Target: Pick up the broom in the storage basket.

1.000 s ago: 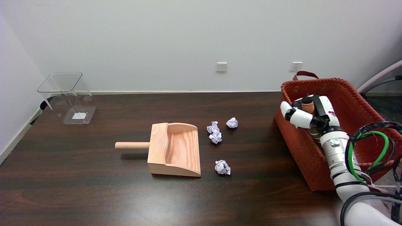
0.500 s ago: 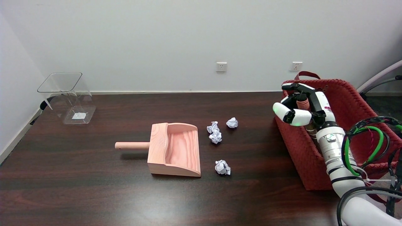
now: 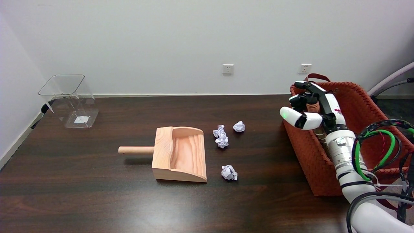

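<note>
A long dark wooden table [image 3: 97,194] with a glossy top runs along a plain pale wall [image 3: 161,38], where two sockets [image 3: 228,69] sit just above the table's far edge. At the table's right end stands a woven orange-red storage basket [image 3: 307,161], its dark red handle [image 3: 315,76] showing above the far rim. The right hand [image 3: 312,108] reaches over the basket's left wall, its fingers open around the ribbed brown handle of the broom [image 3: 313,106], which stands roughly upright; only that short ribbed part shows between the fingers [image 3: 302,119], and I cannot tell whether the rest of the broom is clear of the basket floor. The white arm [image 3: 344,155] rises from the lower right corner, with green and black cables [image 3: 385,142] looping beside it over the basket. Near the middle of the table lies a pale wooden dustpan [image 3: 179,153], its round handle pointing toward the left end. Just right of it are crumpled paper balls: two touching [image 3: 221,136], one a little farther back [image 3: 239,126], and one nearer the front edge [image 3: 229,172]. At the far left corner a clear plastic bin [image 3: 69,100] stands upright.
</note>
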`<state>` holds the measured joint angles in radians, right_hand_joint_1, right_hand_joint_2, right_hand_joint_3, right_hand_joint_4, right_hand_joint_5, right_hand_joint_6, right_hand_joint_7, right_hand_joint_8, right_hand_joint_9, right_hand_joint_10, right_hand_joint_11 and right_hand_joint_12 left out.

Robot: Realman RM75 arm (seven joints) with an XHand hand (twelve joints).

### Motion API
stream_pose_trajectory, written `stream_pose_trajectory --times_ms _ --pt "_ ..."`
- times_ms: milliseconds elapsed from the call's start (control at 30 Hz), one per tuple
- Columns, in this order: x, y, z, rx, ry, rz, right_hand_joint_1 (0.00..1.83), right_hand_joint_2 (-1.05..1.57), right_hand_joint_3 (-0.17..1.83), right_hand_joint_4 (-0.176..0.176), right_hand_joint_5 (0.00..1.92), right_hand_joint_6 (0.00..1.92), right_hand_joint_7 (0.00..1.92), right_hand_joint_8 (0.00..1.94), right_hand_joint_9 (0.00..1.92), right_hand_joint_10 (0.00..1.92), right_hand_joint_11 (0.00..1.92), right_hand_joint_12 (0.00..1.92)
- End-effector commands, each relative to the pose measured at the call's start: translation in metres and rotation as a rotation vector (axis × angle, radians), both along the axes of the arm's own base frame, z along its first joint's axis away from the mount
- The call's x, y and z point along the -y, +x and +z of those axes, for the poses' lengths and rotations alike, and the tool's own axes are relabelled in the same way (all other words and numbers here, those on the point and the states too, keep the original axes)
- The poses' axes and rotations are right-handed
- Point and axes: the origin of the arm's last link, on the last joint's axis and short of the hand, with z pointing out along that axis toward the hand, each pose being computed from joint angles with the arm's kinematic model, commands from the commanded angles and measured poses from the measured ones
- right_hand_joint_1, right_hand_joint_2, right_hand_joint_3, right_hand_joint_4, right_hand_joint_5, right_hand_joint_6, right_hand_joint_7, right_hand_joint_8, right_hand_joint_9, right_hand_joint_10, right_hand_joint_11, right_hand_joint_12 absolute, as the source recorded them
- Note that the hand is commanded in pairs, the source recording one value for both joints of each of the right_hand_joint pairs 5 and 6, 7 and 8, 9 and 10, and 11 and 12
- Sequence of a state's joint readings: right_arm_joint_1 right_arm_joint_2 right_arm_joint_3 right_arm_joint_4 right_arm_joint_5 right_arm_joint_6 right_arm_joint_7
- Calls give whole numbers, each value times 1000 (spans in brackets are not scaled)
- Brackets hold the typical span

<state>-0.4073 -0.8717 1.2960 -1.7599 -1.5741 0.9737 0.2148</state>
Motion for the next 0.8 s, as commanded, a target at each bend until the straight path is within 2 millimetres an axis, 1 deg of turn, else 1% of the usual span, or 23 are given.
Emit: stream_pose_trajectory --times_ms 33,167,467,667,800 --pt "-10 10 10 2 -33 19 887 -297 989 0 426 426 813 813 791 791 761 761" --pt "-14 9 13 -2 -43 10 883 -346 952 0 354 354 808 808 754 754 653 653" --pt "-21 9 17 -1 -61 2 881 -343 891 0 292 292 793 793 720 720 622 622" --pt "-26 11 17 21 -58 10 882 -353 891 0 285 285 783 783 702 702 587 587" --pt "-31 12 14 38 -56 8 891 -333 850 0 307 307 799 799 703 703 578 578"
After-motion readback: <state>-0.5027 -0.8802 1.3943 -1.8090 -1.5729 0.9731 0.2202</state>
